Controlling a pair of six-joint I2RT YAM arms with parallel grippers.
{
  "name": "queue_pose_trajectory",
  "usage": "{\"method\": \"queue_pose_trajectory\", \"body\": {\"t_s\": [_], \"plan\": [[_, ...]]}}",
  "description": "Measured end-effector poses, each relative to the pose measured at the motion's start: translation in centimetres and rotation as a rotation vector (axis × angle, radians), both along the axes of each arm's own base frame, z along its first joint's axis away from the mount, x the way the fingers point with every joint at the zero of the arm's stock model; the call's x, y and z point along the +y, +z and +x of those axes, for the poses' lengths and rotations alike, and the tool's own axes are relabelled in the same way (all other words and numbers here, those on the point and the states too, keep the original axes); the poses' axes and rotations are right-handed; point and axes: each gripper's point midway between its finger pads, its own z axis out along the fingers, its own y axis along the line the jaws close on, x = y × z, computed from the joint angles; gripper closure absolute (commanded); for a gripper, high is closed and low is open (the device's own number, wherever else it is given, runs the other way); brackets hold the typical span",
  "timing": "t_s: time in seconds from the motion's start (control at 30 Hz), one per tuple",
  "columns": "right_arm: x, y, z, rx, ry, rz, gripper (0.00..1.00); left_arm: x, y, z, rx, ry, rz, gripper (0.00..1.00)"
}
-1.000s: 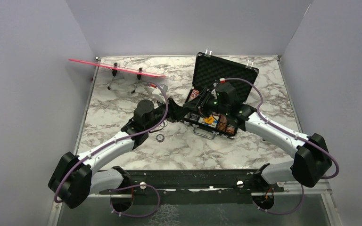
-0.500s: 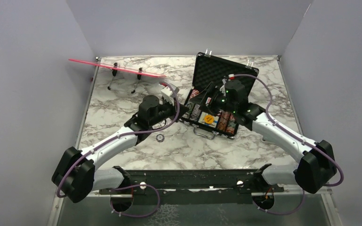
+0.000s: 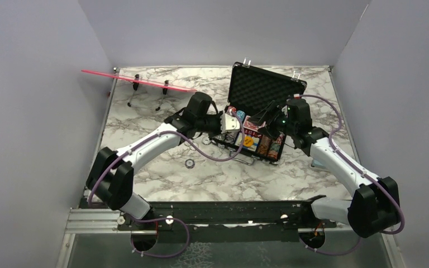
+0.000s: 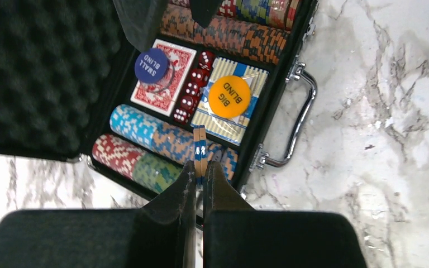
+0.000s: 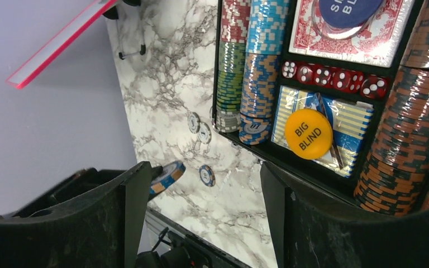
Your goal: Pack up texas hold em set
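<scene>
The black briefcase (image 3: 263,85) lies open at the back centre, foam lid up, with its handle (image 4: 303,119) facing the front. Inside it are rows of chips (image 4: 145,129), a red deck with a blue SMALL BLIND button (image 4: 151,65), red dice (image 4: 192,89) and an orange BIG BLIND button (image 4: 229,96). My left gripper (image 4: 199,167) is shut on two blue-and-orange chips (image 4: 199,146), held edge-on above the case's near-left chip row. My right gripper (image 5: 204,195) is open and empty above the red deck. Three loose chips (image 5: 206,175) lie on the marble beside the case.
A pink strip on wire legs (image 3: 139,81) stands at the back left. One loose chip (image 3: 190,163) lies on the marble table (image 3: 223,178) in front of the left arm. Grey walls close in the table on three sides.
My left gripper has shut on the chips and come down a little over the case's left end. My right gripper has drawn back to the right, uncovering the tray.
</scene>
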Motion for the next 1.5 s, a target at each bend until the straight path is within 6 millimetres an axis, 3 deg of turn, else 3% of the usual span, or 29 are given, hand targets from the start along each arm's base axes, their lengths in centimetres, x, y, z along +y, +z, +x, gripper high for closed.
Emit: {"method": "queue_pose_trajectory", "body": {"t_s": [0.23, 0.57, 0.67, 1.0, 1.5], "plan": [[-0.7, -0.2, -0.3, 0.003, -0.003, -0.002, 0.27, -1.5, -1.3, 1.4, -0.029, -0.124, 0.085, 1.0], [-0.9, -1.0, -0.7, 0.028, -0.001, 0.01, 0.27, -1.0, -7.3, 1.0, 0.09, -0.18, 0.238, 1.0], [-0.7, -1.0, -0.8, 0.03, 0.008, 0.016, 0.27, -0.6, -8.2, 1.1, 0.108, -0.173, 0.268, 1.0], [-0.6, -0.7, -0.8, 0.021, 0.019, 0.027, 0.28, -1.3, -7.3, 3.2, 0.054, -0.144, 0.284, 0.92], [-0.6, -0.7, -0.9, 0.019, 0.025, 0.023, 0.28, -1.2, -8.5, 2.9, 0.041, -0.155, 0.336, 0.87]]}}
